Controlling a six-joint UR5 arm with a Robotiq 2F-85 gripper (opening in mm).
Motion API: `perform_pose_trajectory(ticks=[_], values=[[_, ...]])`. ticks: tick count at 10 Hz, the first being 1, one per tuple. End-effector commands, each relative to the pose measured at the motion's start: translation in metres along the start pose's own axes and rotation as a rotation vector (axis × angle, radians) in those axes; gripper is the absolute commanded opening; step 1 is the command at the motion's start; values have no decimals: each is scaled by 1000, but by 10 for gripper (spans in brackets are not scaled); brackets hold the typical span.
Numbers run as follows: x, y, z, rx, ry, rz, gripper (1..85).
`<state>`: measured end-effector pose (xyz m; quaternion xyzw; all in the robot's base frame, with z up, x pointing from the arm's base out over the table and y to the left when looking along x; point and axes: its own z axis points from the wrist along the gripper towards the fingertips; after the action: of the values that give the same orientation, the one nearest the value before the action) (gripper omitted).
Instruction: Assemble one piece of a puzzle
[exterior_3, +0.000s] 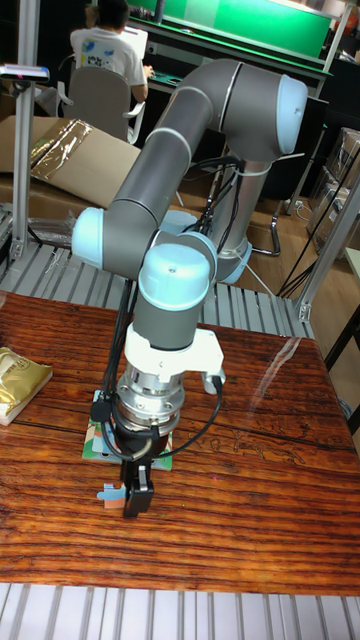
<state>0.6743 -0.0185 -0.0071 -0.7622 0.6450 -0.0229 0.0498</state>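
Note:
A small puzzle piece (111, 490), light blue with an orange tab, lies low over the wooden table (250, 500), near its front. My gripper (136, 497) points straight down, its dark fingers (133, 500) pressed together on the right edge of the piece, which sticks out to their left. Just behind it, partly hidden by the wrist, sits the puzzle board (98, 447), a flat square with a green and colourful picture. A black cable loops around the wrist flange.
A golden foil packet (20, 382) lies at the table's left edge. Metal slatted surfaces (60, 275) run behind and in front of the table. Cardboard, a black frame and a seated person (108, 50) are in the background.

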Motion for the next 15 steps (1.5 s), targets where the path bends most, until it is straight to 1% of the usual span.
perform_pose_trajectory(ticks=[1,3,6,9,11,13,15], values=[[-2,3,3,4,-20,35,550],[-2,6,4,-2,-21,58,503],[-2,5,3,-9,-16,74,453],[0,6,-5,-28,1,106,390],[-1,5,-7,-33,4,115,373],[-5,6,-8,-44,-9,131,373],[-7,5,-10,-45,-17,129,373]])
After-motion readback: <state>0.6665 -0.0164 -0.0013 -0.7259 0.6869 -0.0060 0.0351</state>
